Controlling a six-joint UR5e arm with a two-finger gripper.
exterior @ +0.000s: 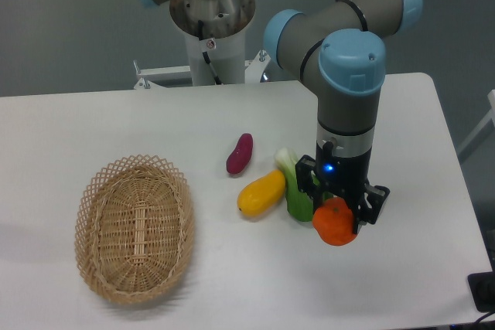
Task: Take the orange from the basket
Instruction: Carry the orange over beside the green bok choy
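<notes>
The orange is small, round and bright orange. It sits between the two black fingers of my gripper, right of the table's middle and far from the basket. The gripper points down at a slight tilt and is shut on the orange. The orange hangs well above the table. The basket is an oval tan wicker basket at the front left, with nothing in it.
A yellow-orange mango-like fruit and a green vegetable lie just left of the gripper. A purple sweet potato lies behind them. The robot base stands at the back. The table's right edge is near.
</notes>
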